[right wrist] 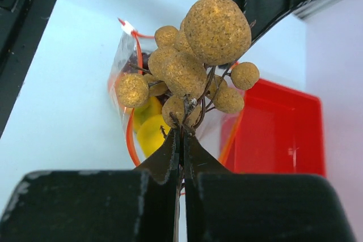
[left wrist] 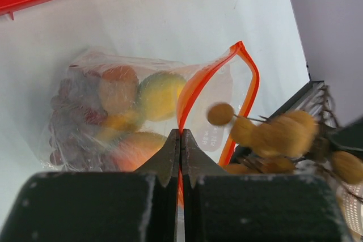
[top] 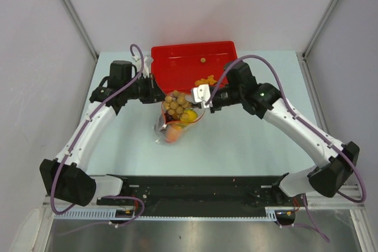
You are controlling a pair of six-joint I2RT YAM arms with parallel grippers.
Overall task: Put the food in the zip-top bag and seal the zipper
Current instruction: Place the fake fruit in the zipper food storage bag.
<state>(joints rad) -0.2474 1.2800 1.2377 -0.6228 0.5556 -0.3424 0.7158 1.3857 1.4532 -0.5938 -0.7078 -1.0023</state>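
Note:
The clear zip-top bag [top: 171, 125] lies in front of the red tray, holding a purple grape bunch [left wrist: 71, 111], mangoes [left wrist: 161, 94] and orange fruit [top: 172, 136]. My left gripper [left wrist: 181, 134] is shut on the bag's red-orange zipper strip [left wrist: 249, 92] and holds the mouth open. My right gripper [right wrist: 182, 131] is shut on the stem of the tan ball cluster [right wrist: 195, 55], which hangs over the bag's mouth; the cluster also shows in the top view [top: 175, 103] and in the left wrist view [left wrist: 278, 134]. Small orange chunks [top: 206, 81] lie in the tray.
The red rectangular tray [top: 177, 63] stands just behind the bag, close to both grippers. One small tan ball [top: 202, 60] lies in it. Grey walls enclose the table on the left, right and back.

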